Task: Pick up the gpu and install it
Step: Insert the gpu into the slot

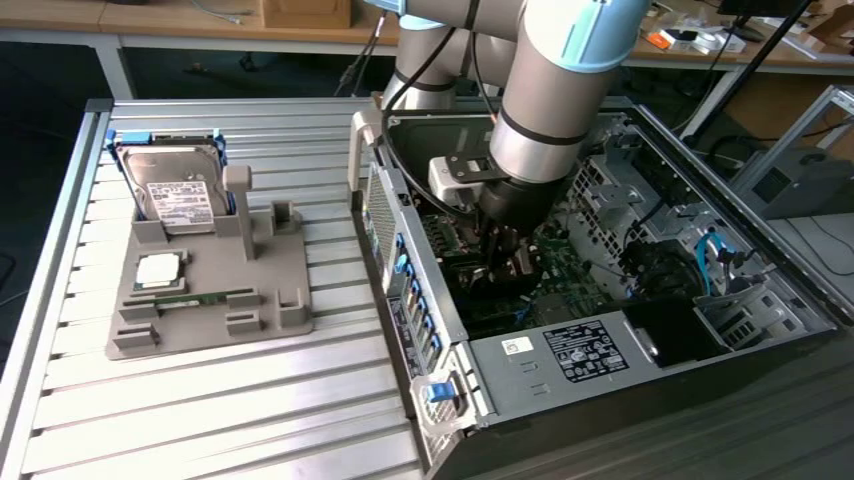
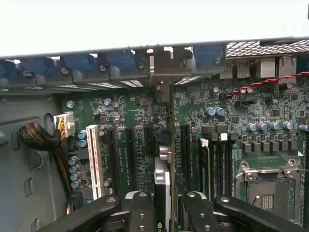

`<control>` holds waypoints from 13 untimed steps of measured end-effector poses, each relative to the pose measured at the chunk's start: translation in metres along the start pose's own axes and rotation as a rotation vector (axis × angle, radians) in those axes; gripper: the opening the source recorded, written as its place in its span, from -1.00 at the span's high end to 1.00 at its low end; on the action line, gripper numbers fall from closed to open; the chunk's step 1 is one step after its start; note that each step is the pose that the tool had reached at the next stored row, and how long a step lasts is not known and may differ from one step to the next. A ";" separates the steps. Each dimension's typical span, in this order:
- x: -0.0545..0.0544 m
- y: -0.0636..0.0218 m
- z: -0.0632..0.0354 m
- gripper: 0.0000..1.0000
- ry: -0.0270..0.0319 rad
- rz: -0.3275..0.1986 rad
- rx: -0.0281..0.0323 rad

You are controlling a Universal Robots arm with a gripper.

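The pincer [image 2: 166, 212] is pinching the gpu [image 2: 170, 145], its two black fingers [image 2: 142, 212] pressed against either face of the card, which stands on edge between them. Seen from the wrist, the gpu runs straight away from the pincer as a thin line, its silver metal bracket [image 2: 166, 67] at the far end reaching the row of slot covers in the rear wall of the case. Just beside the card on both sides lie the long black expansion slots [image 2: 131, 150] of the green motherboard [image 2: 231, 116], and a white slot [image 2: 94, 159] sits a little further off to one side, next to a bundle of sleeved cables [image 2: 38, 137] with a white plug. On the other side of the card, further from the pincer, the empty processor socket [image 2: 268, 179] with its metal frame is in view.

In the exterior view the arm [image 1: 561, 90] reaches down into the open computer case [image 1: 601, 330], and the pincer [image 1: 514, 262] is deep inside, close above the motherboard [image 1: 574, 285]. Well apart from the pincer, toward the exterior view's left, a grey holder [image 1: 214, 290] rests on the slatted surface [image 1: 200, 410]. It carries a silver hard drive [image 1: 180, 195] with a white label standing upright, a processor [image 1: 158, 268] lying flat, and a narrow green memory stick [image 1: 194, 297].
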State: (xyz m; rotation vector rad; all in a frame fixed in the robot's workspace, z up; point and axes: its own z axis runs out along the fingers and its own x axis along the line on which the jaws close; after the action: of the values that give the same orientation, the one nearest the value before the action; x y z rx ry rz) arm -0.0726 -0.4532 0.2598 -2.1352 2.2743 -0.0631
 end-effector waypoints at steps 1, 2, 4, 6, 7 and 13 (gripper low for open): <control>0.000 0.0000 0.0000 0.47 -0.0001 0.000 0.0000; 0.000 0.0000 -0.0002 0.47 -0.0002 0.000 0.0001; 0.000 0.0001 -0.0009 0.47 -0.0003 0.000 0.0006; 0.000 0.0005 -0.0026 0.47 -0.0001 0.000 0.0017; 0.000 0.0007 -0.0028 0.47 -0.0004 0.000 0.0023; 0.000 0.0010 -0.0036 0.47 -0.0009 -0.007 0.0035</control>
State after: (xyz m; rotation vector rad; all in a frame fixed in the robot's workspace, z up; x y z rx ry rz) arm -0.0738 -0.4531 0.2633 -2.1416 2.2642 -0.0662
